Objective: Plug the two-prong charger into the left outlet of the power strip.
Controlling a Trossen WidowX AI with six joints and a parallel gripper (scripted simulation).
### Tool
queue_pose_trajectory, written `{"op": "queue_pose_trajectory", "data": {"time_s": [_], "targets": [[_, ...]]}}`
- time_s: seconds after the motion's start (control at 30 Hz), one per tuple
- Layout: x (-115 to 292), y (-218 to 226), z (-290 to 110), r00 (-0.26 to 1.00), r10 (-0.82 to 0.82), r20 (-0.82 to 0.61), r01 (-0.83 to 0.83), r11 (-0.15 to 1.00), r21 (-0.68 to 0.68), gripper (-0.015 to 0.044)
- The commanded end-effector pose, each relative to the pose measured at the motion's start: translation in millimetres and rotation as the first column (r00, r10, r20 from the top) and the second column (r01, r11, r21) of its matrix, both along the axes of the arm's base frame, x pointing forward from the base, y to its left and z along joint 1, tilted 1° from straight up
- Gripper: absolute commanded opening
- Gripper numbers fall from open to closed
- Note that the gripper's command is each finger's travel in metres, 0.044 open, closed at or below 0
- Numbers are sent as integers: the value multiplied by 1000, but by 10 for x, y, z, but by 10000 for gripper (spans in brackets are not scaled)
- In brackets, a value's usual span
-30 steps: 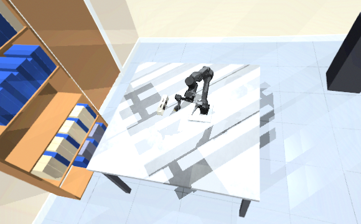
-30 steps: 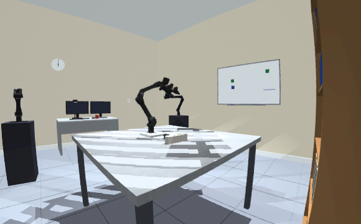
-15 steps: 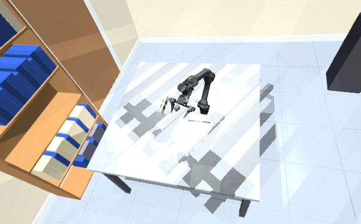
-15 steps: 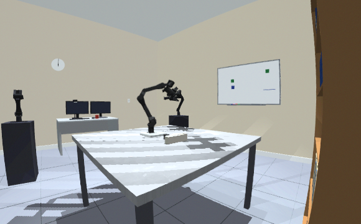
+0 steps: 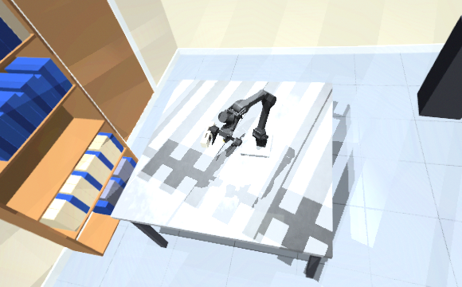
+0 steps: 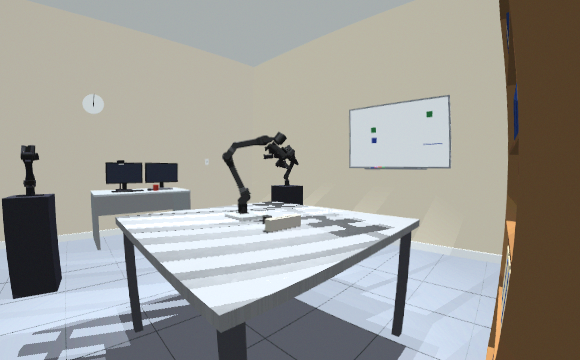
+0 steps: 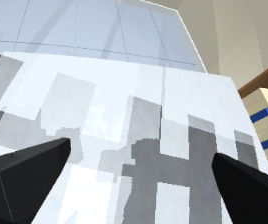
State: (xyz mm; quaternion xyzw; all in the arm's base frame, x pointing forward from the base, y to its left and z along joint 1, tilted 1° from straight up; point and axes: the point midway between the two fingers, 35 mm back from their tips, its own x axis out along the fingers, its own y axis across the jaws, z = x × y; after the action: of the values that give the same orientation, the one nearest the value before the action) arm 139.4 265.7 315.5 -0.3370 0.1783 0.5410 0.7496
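To the left of the claw [image 5: 217, 135], a wooden bookshelf [image 5: 92, 68] held blue and cream boxes. The cream power strip [image 5: 206, 139] lay on the tabletop [image 5: 231, 199] just below and to the left of the claw, which hung in the air, released and wide apart with nothing between its fingers. A small dark piece, possibly the charger [image 5: 236, 141], sat under the claw, between the power strip and the arm's white base plate [image 5: 255, 153].

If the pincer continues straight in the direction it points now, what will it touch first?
Probably the white, shadow-striped table top. In the wrist view the open black pincer looks down at bare table surface between its two fingers; no charger or power strip shows in that line. How far away the surface is remains unclear.
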Motion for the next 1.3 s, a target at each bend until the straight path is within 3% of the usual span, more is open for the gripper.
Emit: {"op": "queue_pose_trajectory", "data": {"time_s": [0.0,1.27], "targets": [[136,-50,-132,1000,-24,2,24,998,-52,440],[1142,-1097,-1317,949,-303,-88,225,846,-483,440]]}}
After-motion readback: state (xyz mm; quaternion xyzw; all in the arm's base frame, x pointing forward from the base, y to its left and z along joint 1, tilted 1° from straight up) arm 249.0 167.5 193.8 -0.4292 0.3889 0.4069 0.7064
